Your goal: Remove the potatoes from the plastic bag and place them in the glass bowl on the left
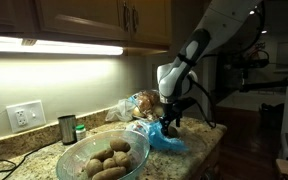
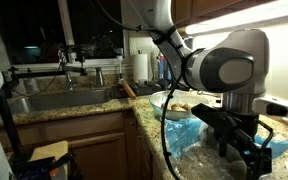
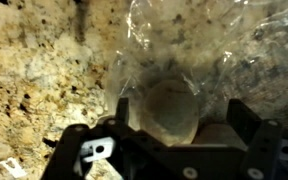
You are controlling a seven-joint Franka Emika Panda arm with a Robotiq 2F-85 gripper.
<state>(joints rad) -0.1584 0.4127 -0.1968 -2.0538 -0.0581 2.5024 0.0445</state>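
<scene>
The glass bowl stands at the front of the granite counter with several light-brown potatoes in it. To its right lies the crumpled blue plastic bag, also seen in the other exterior view. My gripper hangs down right over the bag. In the wrist view the gripper is open, its jaws on either side of one potato that lies in the wrinkled bag film. The potato sits nearer the left finger, and a gap shows on its right side.
A clear printed bag with brown lumps sits behind the blue bag. A small dark metal cup and a green-topped item stand near the wall. A sink lies beyond the counter corner. The counter edge runs close by the bag.
</scene>
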